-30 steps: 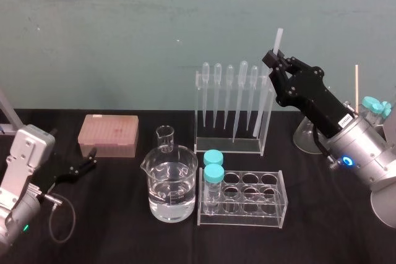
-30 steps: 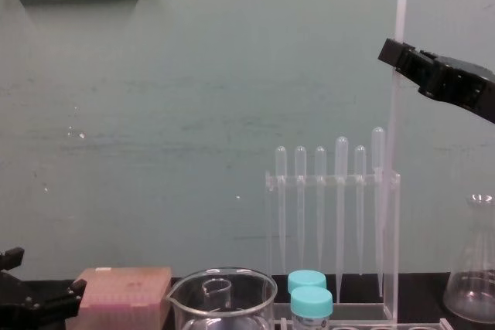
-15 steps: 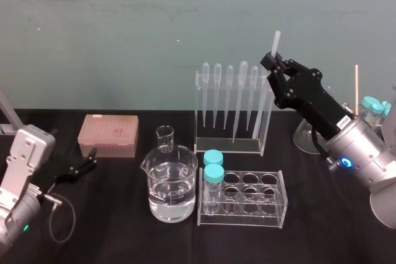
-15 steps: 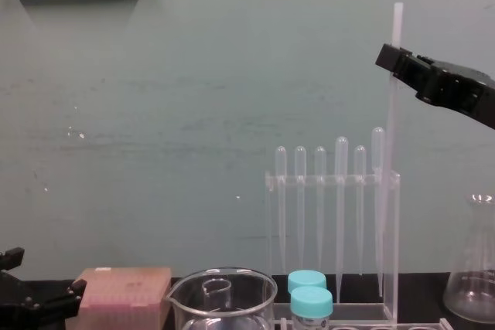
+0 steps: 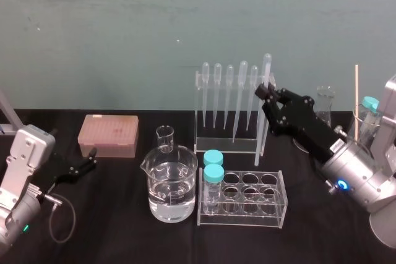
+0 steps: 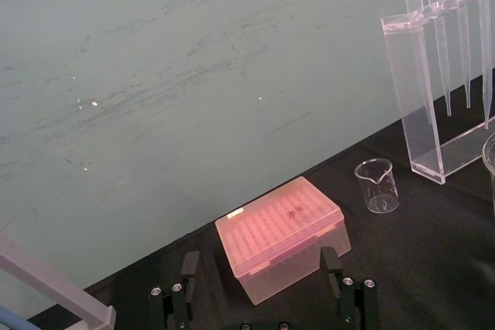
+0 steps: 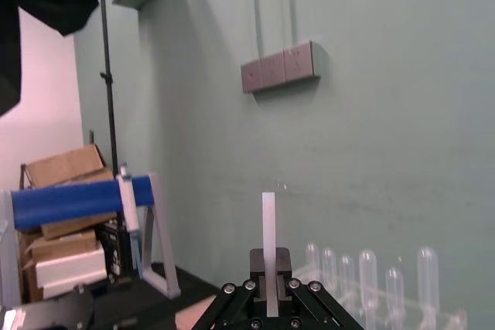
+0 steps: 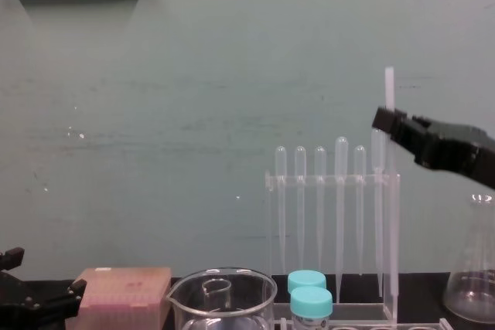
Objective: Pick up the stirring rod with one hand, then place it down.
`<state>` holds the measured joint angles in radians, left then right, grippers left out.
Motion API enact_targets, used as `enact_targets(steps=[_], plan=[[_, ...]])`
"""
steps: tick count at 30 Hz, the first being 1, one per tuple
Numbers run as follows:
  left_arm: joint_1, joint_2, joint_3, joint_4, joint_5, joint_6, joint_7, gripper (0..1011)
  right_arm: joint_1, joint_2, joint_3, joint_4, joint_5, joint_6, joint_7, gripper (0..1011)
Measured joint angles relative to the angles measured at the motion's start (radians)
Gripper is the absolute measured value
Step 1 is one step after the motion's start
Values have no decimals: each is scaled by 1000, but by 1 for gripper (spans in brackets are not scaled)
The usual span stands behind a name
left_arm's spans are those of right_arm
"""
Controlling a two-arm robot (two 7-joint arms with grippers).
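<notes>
Grip: the right gripper (image 5: 267, 94) has its jaws closed on the stirring rod (image 8: 389, 214). It clamps the rod in the upper part, so a short length stands above the jaws and the longer part hangs below. The rod is close to upright. Its lower end sits directly below the gripper, low at the right end of the pipette rack (image 5: 228, 147); whether it touches the base cannot be told. The right arm reaches in from the robot's right, with the wrist angled up and forward and a blue indicator lit on the wrist housing.

Bulb-topped pipettes (image 5: 229, 94) hang in the rack just left of the gripper. Below the gripper, nearer the robot, stands a test-tube rack (image 5: 272, 217) holding two teal-capped tubes (image 5: 214, 174). Left of that is a beaker (image 5: 172, 196) of clear liquid. Well to the left lies a pink tip box (image 5: 108, 134). The left gripper (image 5: 91, 158) rests low at the far left, fingers spread wide, holding nothing.
</notes>
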<state>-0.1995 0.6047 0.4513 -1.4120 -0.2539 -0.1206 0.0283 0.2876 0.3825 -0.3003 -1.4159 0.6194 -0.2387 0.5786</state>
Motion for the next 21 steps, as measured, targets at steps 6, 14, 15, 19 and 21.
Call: enact_targets(steps=[6,14,15,19,21], plan=[[0,0,0,0,0,0,0,1000,-13,-5,-1,12,-10,1,-11,69],[0,0,0,0,0,0,0,1000,-11,-26,1,52,-20,-32,-4,69],[0,0,0,0,0,0,0,1000,-10,-28,1,55,-22,-33,-3,69],[0,0,0,0,0,0,0,1000,-9,-34,-3,69,-28,-34,1,69],[0,0,0,0,0,0,0,1000,-9,-37,-6,75,-30,-31,2,70]])
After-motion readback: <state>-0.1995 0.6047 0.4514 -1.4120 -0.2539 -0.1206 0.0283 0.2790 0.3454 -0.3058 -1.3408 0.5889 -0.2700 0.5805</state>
